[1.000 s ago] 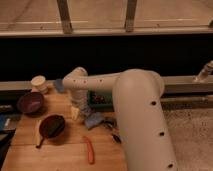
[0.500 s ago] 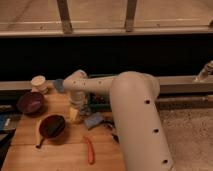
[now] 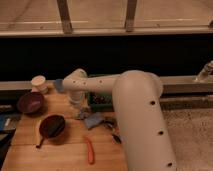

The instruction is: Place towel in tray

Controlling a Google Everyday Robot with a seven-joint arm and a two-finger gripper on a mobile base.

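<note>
Towel (image 3: 94, 120): blue, crumpled, lying on the wooden worktop (image 3: 65, 156), outside the tray and just in front of it. Green tray (image 3: 102, 100): at the worktop's back edge and mostly hidden behind my arm (image 3: 135, 107), so I can't tell what it contains. Purple bowl (image 3: 31, 102): back left, inside dark, contents unclear. Dark red bowl (image 3: 52, 126): front of it, a yellow item (image 3: 37, 131) beside its left rim. Cream cup (image 3: 38, 83): upright, behind the purple bowl. Orange item (image 3: 90, 150): loose on the worktop, near the front.

My tool (image 3: 82, 114) hangs below my bent arm at the towel's left edge. I can't tell whether it is gripping or touching the towel.

Versus 0.5 s ago, the towel, bowls and cup are in the same spots, and my arm pose has barely changed.
</note>
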